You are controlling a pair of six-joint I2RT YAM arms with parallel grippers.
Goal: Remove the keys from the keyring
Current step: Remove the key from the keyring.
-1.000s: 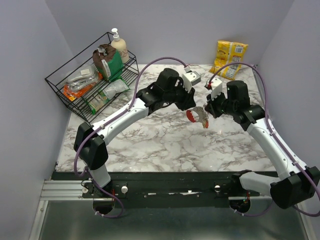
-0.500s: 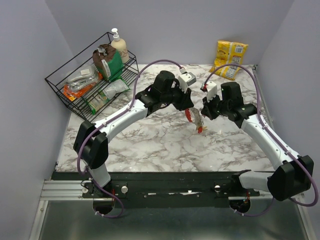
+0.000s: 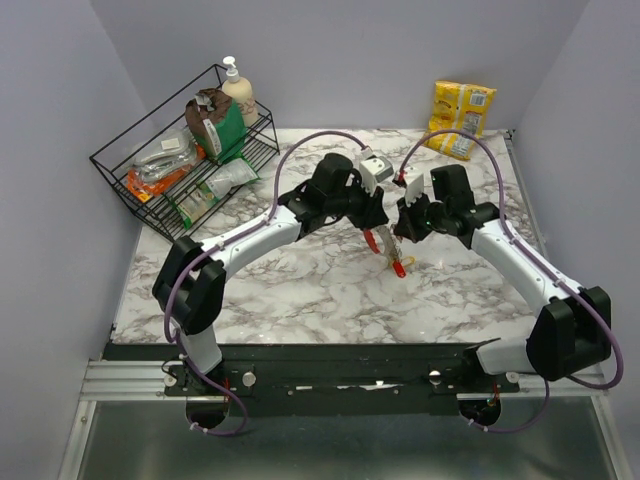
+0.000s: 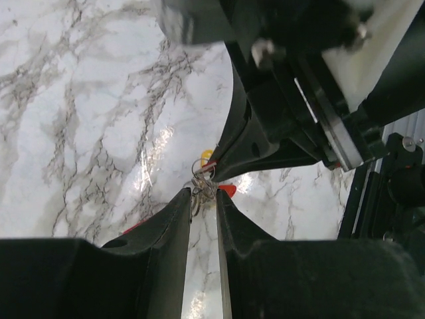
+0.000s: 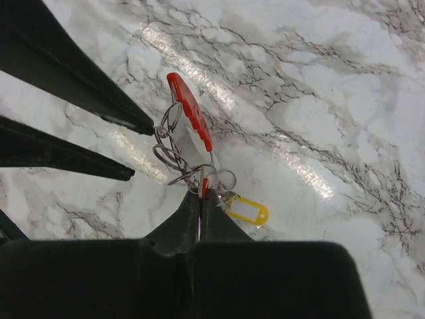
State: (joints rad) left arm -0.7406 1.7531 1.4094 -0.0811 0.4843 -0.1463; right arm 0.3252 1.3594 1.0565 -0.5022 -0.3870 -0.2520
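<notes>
The keys (image 3: 394, 252) hang as one bunch above the marble, between both grippers. My left gripper (image 4: 202, 197) has its fingertips slightly parted beside the keyring's thin wire rings (image 4: 198, 188). In the right wrist view the rings (image 5: 167, 154) carry the red curved loop (image 5: 190, 110) and a silvery key blade (image 5: 186, 145). A yellow tag (image 5: 247, 211) hangs beside them. My right gripper (image 5: 201, 196) is shut on a thin red-edged key head (image 5: 204, 187), seen edge-on. The left fingers (image 5: 99, 100) reach in from the upper left.
A black wire rack (image 3: 130, 170) with packets stands at the back left, a pump bottle (image 3: 238, 90) behind it. A yellow snack bag (image 3: 460, 118) lies at the back right. Purple cables (image 3: 300, 145) arch over both arms.
My right gripper has carried the bunch a little left, nearer and lower. The right arm has swung inward. Neither gripper's opening has changed.
</notes>
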